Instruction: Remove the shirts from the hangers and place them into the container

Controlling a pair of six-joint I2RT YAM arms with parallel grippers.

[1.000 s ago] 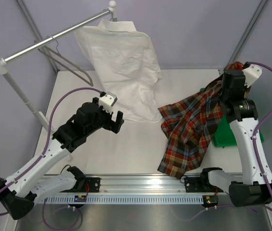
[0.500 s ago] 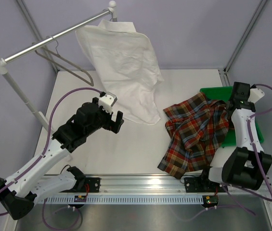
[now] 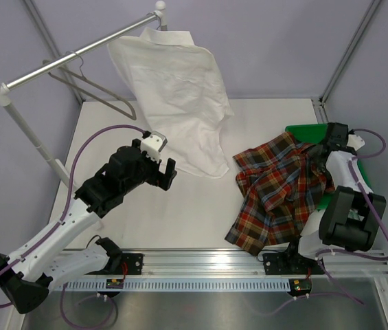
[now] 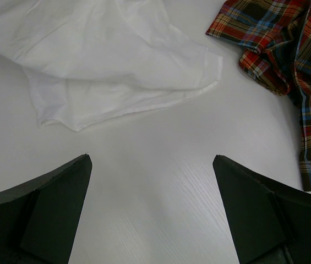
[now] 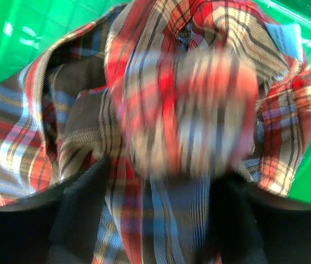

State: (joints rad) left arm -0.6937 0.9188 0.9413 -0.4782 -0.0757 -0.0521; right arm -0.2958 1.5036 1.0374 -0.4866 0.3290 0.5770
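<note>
The red-orange plaid shirt (image 3: 279,189) lies crumpled on the table, its right part draped over the green container (image 3: 367,180). My right gripper (image 3: 326,146) is low over the container's left side. In the right wrist view its jaws stand apart, with blurred plaid cloth (image 5: 199,110) lying loose between them above the green container (image 5: 28,33). The off-white shirt (image 3: 180,89) hangs from the rail, its hem resting on the table (image 4: 105,60). An empty wire hanger (image 3: 96,93) hangs on the rail. My left gripper (image 3: 162,179) is open and empty just short of that hem.
The silver rail (image 3: 77,58) slants across the back left on a white post (image 3: 25,130). Metal frame uprights stand at the back corners. A bare strip of white table (image 4: 155,165) lies between the two shirts.
My right arm dropped from a raised pose down to the container, carrying the plaid shirt's top with it. Its jaws have opened. The left arm has not moved.
</note>
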